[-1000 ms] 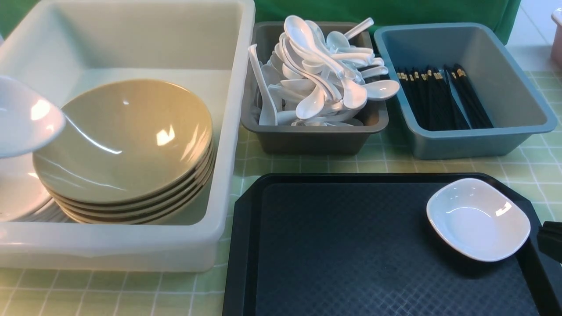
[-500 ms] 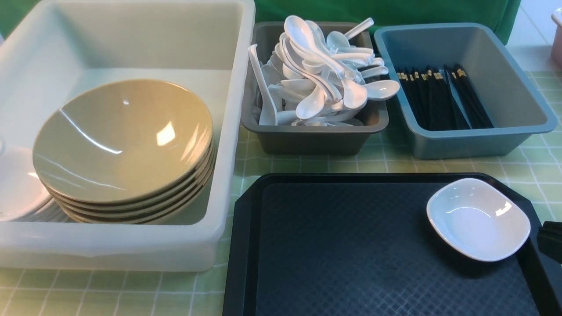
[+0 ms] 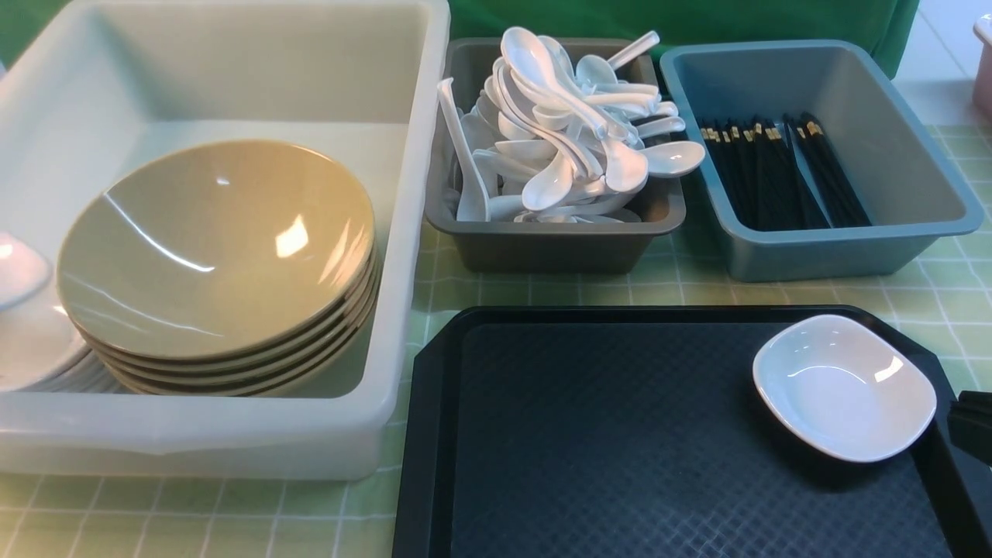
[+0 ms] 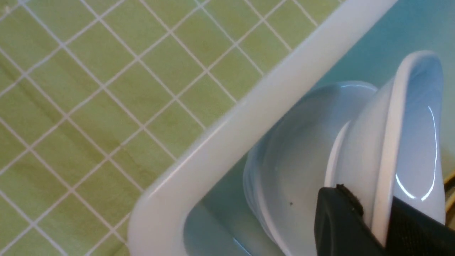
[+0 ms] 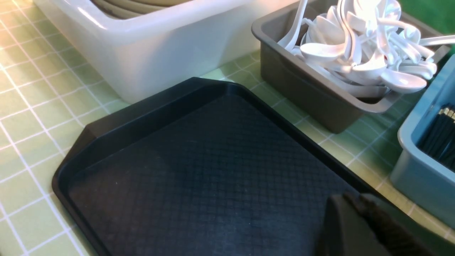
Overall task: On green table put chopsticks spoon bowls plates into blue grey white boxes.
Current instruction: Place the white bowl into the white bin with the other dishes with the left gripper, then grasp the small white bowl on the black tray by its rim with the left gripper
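Left claw (image 4: 378,217): I read it clamped on the rim of the tilted plate (image 4: 408,124), in a corner of the white box (image 4: 249,117), just above the plate stack (image 4: 295,160).
Right claw (image 3: 975,422): closed, holding nothing, at the right edge of the tray (image 3: 620,434).
Room: the tray carries one tray plate (image 3: 845,386) near its right edge; stacked bowls (image 3: 217,248) fill the middle of the white box.
Other boxes: spoons (image 3: 573,132) heaped in the grey box (image 3: 542,252); chopsticks (image 3: 775,178) in the blue box (image 3: 814,260).
Surfaces: glossy dishes, textured black tray, checked green worktop (image 3: 682,291).
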`<state>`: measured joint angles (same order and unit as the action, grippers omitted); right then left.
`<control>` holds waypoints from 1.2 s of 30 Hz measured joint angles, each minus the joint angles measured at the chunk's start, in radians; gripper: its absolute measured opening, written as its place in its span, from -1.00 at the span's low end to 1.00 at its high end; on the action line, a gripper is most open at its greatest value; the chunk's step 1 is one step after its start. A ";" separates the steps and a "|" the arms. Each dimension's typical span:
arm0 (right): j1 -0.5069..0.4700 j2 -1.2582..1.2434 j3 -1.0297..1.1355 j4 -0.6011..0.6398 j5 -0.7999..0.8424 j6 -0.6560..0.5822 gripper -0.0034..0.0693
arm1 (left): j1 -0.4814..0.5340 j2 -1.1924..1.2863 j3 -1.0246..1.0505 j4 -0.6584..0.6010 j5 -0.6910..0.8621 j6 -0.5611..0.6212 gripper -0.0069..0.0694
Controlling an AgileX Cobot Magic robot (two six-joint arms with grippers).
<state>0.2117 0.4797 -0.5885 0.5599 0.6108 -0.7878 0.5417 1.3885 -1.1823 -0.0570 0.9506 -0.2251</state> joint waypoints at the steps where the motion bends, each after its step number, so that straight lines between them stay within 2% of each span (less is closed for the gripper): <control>1: 0.000 0.000 0.000 0.000 0.000 0.000 -0.78 | 0.000 0.015 0.001 0.001 0.004 0.001 -0.78; 14: 0.000 0.000 0.000 0.000 0.000 -0.001 -0.78 | 0.000 0.067 0.001 -0.030 0.038 -0.001 -0.74; 16: 0.000 0.000 0.000 0.000 0.000 -0.001 -0.78 | 0.000 0.067 0.001 -0.031 0.042 -0.004 -0.66; 20: 0.000 0.000 0.000 0.000 0.000 0.000 -0.78 | 0.000 0.067 0.001 -0.039 0.045 -0.005 -0.31; 24: 0.000 0.000 0.000 0.000 -0.067 0.081 -0.77 | 0.000 0.067 0.001 -0.057 0.053 -0.006 0.02; 25: 0.000 0.000 0.000 0.000 -0.077 0.084 -0.77 | 0.000 0.067 0.001 -0.057 0.054 -0.006 0.02; 27: 0.000 0.000 0.000 0.000 -0.110 0.106 -0.76 | 0.000 0.067 0.001 -0.067 0.063 -0.006 0.18; 30: 0.000 0.000 0.000 0.002 -0.115 0.108 -0.75 | 0.000 0.067 0.001 -0.076 0.070 -0.007 0.28; 36: 0.000 0.000 0.000 0.002 -0.115 0.109 -0.75 | 0.000 0.066 0.001 -0.076 0.085 -0.007 0.27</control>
<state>0.2117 0.4797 -0.5881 0.5614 0.4959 -0.6788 0.5417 1.4542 -1.1811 -0.1331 1.0360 -0.2319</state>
